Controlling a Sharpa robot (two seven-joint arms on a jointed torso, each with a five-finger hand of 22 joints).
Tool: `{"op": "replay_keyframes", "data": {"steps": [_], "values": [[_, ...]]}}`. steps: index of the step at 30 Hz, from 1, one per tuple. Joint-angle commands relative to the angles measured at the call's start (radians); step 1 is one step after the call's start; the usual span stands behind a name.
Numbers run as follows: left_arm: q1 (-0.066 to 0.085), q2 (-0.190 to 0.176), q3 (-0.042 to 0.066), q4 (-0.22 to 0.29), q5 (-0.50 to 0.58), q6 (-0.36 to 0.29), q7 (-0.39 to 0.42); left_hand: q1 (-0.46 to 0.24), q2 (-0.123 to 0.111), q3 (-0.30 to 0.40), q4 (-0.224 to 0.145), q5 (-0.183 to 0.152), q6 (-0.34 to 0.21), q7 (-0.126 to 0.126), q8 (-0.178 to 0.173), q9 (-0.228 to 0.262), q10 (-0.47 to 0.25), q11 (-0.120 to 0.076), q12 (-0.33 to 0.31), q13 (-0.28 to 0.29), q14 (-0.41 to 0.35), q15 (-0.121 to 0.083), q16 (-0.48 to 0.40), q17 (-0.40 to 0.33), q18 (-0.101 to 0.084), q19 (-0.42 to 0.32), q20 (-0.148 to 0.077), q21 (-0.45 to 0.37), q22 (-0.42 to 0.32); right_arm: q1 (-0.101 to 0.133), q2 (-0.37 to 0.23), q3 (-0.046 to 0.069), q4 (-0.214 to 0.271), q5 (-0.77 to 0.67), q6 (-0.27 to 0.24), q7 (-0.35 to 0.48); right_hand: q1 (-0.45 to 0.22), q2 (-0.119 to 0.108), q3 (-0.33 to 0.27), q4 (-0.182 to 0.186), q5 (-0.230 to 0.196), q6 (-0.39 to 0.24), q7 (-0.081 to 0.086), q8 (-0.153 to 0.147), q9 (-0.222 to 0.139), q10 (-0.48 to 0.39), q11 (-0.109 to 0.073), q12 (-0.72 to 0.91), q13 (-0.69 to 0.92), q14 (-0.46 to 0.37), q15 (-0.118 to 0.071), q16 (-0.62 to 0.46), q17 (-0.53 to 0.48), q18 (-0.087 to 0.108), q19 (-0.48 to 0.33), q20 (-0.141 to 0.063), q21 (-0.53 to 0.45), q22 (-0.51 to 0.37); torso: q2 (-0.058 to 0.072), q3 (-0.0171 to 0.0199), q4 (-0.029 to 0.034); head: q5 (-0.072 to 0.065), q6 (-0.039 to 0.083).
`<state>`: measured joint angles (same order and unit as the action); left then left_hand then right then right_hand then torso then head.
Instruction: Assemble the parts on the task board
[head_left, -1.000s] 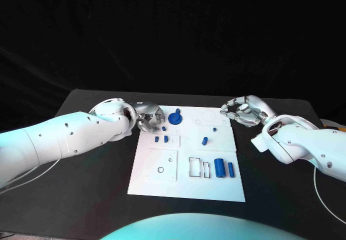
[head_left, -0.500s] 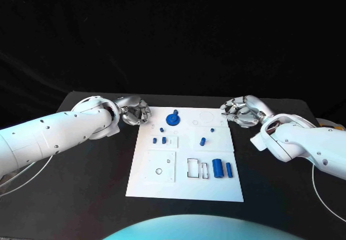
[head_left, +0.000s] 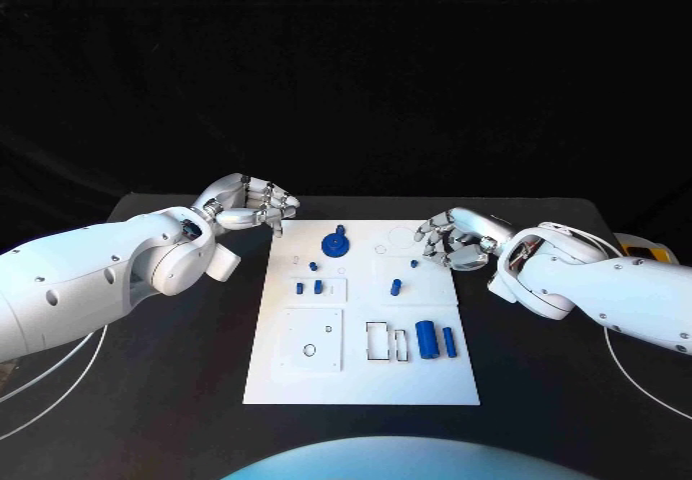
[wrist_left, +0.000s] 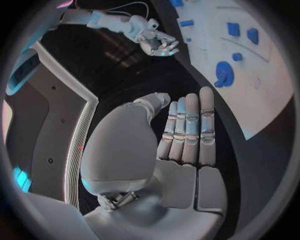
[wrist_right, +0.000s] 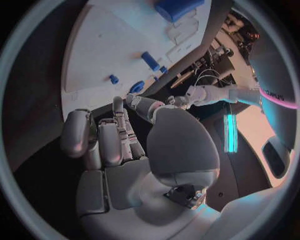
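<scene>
Now left hand (head_left: 248, 205) flat, released; right hand (head_left: 454, 240) seems curled, holding nothing, beside task board (head_left: 361, 370).

Both arms: smooth white rounded shells with small dark screw holes. Left robot hand (head_left: 248, 204) and right robot hand (head_left: 459, 240): silver metal, segmented fingers, grey palm pads. Thin white cables trail beside each arm.

A flat white rectangular task board (head_left: 361, 375) carries small blue plastic parts (head_left: 428, 339) on a matte black table (head_left: 173, 400).
</scene>
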<state>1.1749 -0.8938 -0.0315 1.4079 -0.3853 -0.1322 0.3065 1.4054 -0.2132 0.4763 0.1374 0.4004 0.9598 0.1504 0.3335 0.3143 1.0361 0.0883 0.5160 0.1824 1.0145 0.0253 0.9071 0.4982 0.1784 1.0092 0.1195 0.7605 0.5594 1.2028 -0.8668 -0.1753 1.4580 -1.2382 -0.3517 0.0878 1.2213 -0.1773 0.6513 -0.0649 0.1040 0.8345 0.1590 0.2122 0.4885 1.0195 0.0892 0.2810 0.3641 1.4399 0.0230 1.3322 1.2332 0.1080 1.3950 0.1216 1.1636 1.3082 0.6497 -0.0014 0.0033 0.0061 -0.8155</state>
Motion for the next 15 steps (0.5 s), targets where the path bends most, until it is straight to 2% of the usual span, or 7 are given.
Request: {"op": "replay_keyframes", "data": {"steps": [1, 4, 5, 6, 11, 15], "values": [[-0.003, -0.019, 0.0, 0.042, 0.209, 0.039, 0.071, 0.002, 0.006, 0.001, -0.009, 0.002, 0.015, -0.001, 0.0, 0.005, 0.031, -0.002, -0.045, -0.021, -0.005, -0.001, -0.035, -0.015, 0.005, -0.006, -0.002, -0.026, -0.017, 0.001, 0.011, 0.001, 0.006, -0.273, 0.094, -0.099, -0.002, -0.015, -0.004, -0.003, -0.002, 0.073, 0.017, -0.005, -0.003, -0.014, 0.018, -0.012, -0.02, 0.011, 0.003, 0.009, 0.005, -0.022, 0.012, -0.002, 0.015, 0.023, 0.0, 0.0002, 0.0005, -0.009, 0.0], [-0.006, -0.038, 0.0, 0.073, 0.223, 0.048, 0.076, 0.002, 0.007, -0.005, -0.014, -0.001, 0.03, -0.005, -0.005, 0.01, 0.075, -0.006, -0.098, -0.041, 0.008, -0.003, -0.065, -0.026, 0.005, 0.001, -0.003, -0.045, -0.03, 0.002, 0.021, 0.001, 0.011, -0.336, 0.116, -0.132, -0.01, -0.02, -0.009, -0.001, -0.006, 0.083, 0.015, -0.005, -0.004, -0.008, 0.018, -0.02, -0.041, 0.02, 0.004, 0.021, 0.017, -0.027, 0.024, -0.003, 0.038, 0.038, 0.0, 0.0003, 0.0011, -0.014, 0.002], [-0.007, -0.044, 0.0, 0.083, 0.226, 0.05, 0.077, 0.003, 0.005, -0.009, -0.02, -0.002, 0.034, -0.008, -0.015, 0.012, 0.102, -0.004, -0.143, -0.056, 0.019, -0.004, -0.087, -0.032, 0.004, 0.008, -0.004, -0.06, -0.04, 0.002, 0.026, 0.001, 0.012, -0.354, 0.122, -0.142, -0.011, -0.021, -0.01, -0.001, -0.007, 0.085, 0.015, -0.005, -0.005, -0.007, 0.018, -0.023, -0.046, 0.022, 0.004, 0.023, 0.019, -0.027, 0.025, -0.004, 0.041, 0.04, 0.0, 0.0, 0.0011, -0.016, 0.002], [-0.008, -0.048, 0.0, 0.09, 0.228, 0.05, 0.078, -0.001, 0.005, -0.012, -0.018, -0.003, 0.033, -0.004, -0.02, 0.011, 0.107, -0.006, -0.158, -0.06, 0.021, -0.003, -0.093, -0.033, 0.004, 0.01, -0.003, -0.064, -0.043, 0.003, 0.029, 0.002, 0.013, -0.367, 0.125, -0.15, -0.012, -0.022, -0.01, -0.001, -0.007, 0.087, 0.015, -0.006, -0.005, -0.008, 0.019, -0.025, -0.051, 0.023, 0.004, 0.024, 0.019, -0.028, 0.026, -0.004, 0.043, 0.041, 0.0, 0.0, 0.0011, -0.017, 0.002], [-0.011, -0.064, -0.001, 0.118, 0.235, 0.045, 0.078, -0.015, -0.006, -0.024, -0.01, -0.002, 0.018, 0.007, -0.045, 0.007, 0.115, 0.001, -0.203, -0.072, 0.025, 0.004, -0.111, -0.034, 0.004, 0.017, 0.0, -0.086, -0.058, 0.003, 0.046, 0.002, 0.017, -0.427, 0.118, -0.189, -0.013, -0.021, -0.01, -0.001, -0.007, 0.092, 0.016, -0.007, -0.007, -0.004, 0.019, -0.031, -0.066, 0.032, 0.004, 0.036, 0.033, -0.032, 0.036, -0.005, 0.063, 0.054, 0.0, -0.0006, 0.0015, -0.017, 0.003], [-0.011, -0.066, -0.002, 0.125, 0.236, 0.041, 0.077, -0.015, -0.007, -0.025, -0.009, -0.002, 0.015, 0.009, -0.049, 0.006, 0.115, 0.004, -0.211, -0.073, 0.025, 0.005, -0.113, -0.033, 0.004, 0.019, 0.001, -0.089, -0.06, 0.004, 0.052, 0.002, 0.019, -0.451, 0.101, -0.208, -0.013, -0.021, -0.009, -0.001, -0.005, 0.098, 0.016, -0.007, -0.007, -0.004, 0.02, -0.037, -0.077, 0.034, 0.004, 0.038, 0.033, -0.032, 0.038, -0.005, 0.066, 0.056, 0.0, -0.001, 0.001, -0.016, 0.004]]}}
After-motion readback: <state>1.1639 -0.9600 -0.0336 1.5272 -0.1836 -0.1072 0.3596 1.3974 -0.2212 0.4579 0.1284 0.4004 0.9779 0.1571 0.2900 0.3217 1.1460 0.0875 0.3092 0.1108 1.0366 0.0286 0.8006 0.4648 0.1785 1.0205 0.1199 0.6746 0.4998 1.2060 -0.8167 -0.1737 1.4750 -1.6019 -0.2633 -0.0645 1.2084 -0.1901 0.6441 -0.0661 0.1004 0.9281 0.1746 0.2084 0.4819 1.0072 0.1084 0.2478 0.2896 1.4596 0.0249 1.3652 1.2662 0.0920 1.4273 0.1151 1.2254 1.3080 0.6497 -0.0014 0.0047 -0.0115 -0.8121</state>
